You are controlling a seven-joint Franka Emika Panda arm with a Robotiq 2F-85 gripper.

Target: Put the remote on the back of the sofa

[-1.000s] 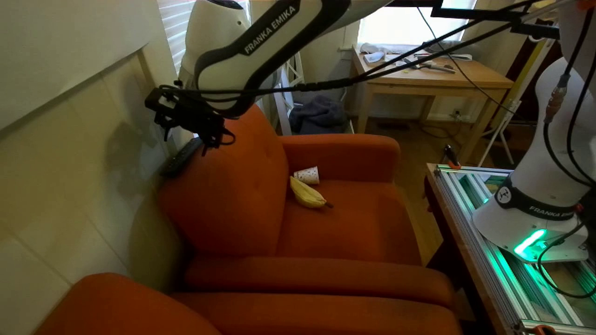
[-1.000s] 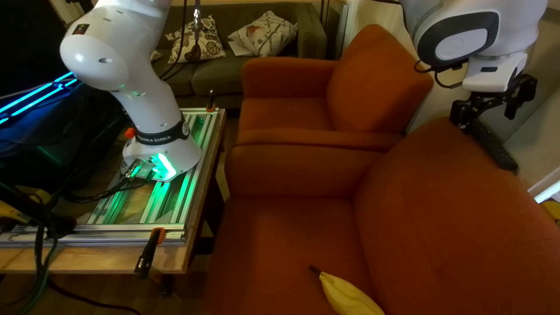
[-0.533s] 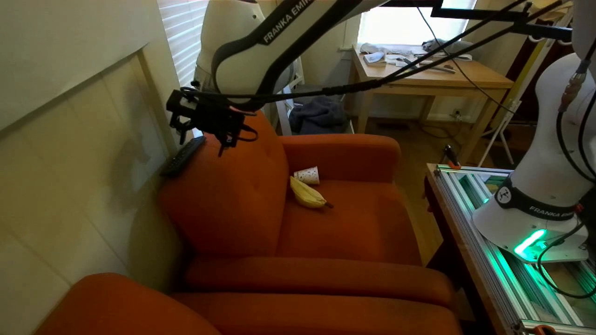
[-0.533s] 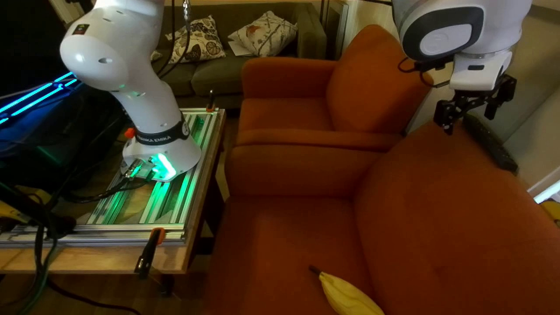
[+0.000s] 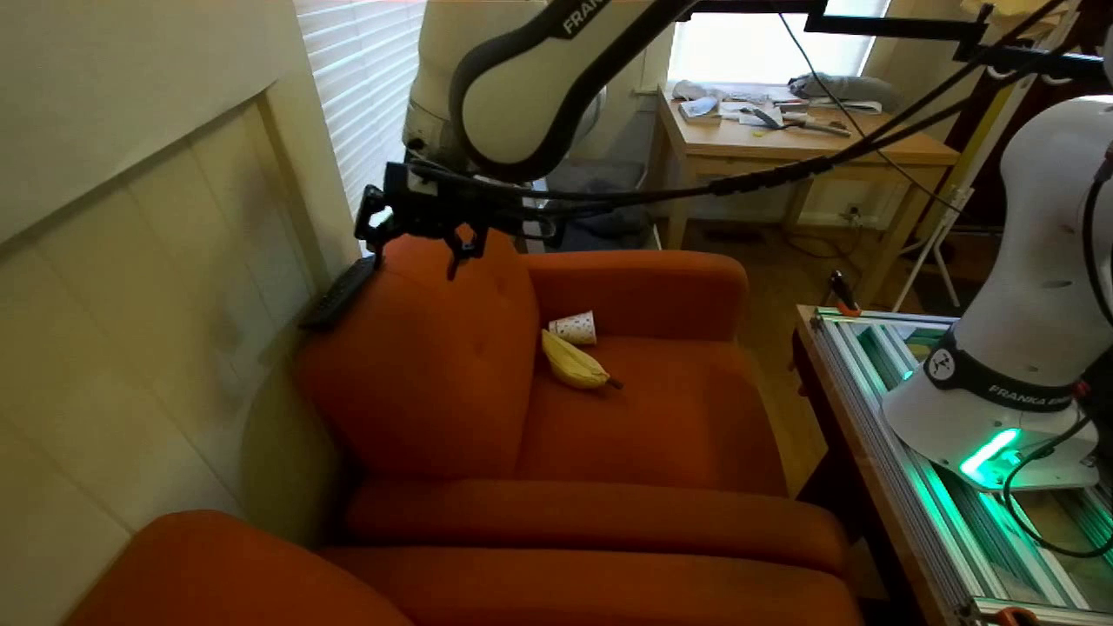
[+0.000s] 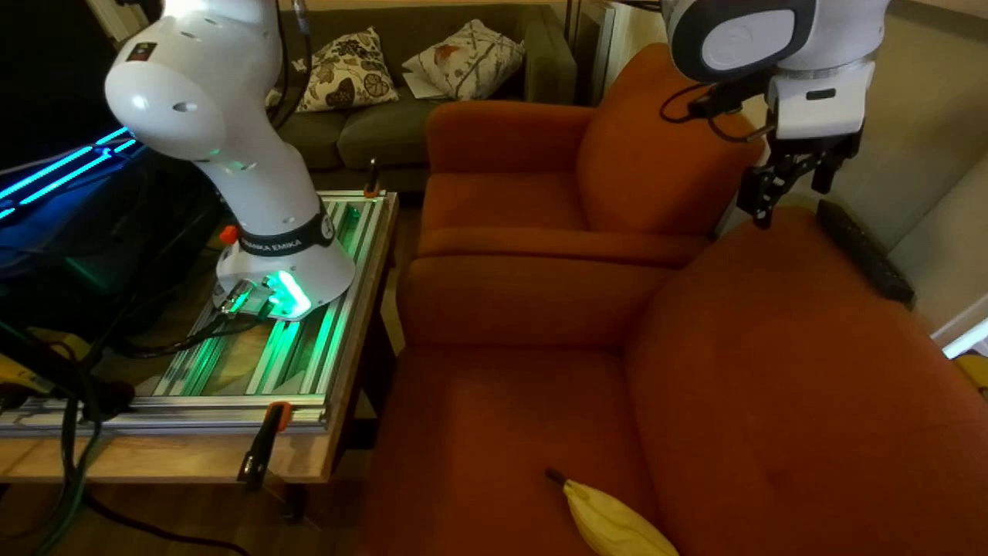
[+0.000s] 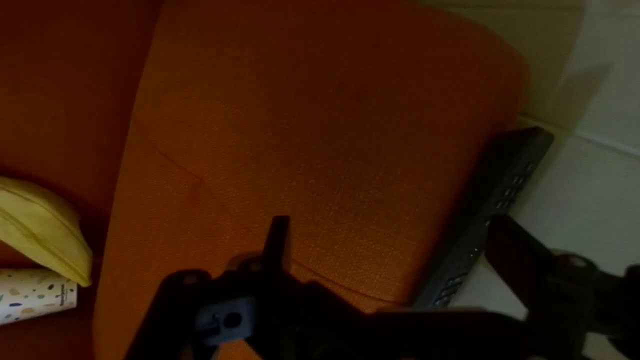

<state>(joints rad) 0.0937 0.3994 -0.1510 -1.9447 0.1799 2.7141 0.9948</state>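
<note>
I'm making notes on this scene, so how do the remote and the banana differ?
The remote is dark; the banana is yellow. The remote is a straight, flat-sided bar; the banana bulges and tapers. The remote lies along the top edge of the backrest, the banana on the seat. Both are longer than wide, and the end effector holds neither.

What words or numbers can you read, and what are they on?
"FRANKA EMIKA", pieced together from both exterior views: robot's base band.
"FRAN", then cut off: robot's forearm.
Too small to read: print on the cup, label on robot's shoulder, any marks on the remote.
No readable numbers.
</note>
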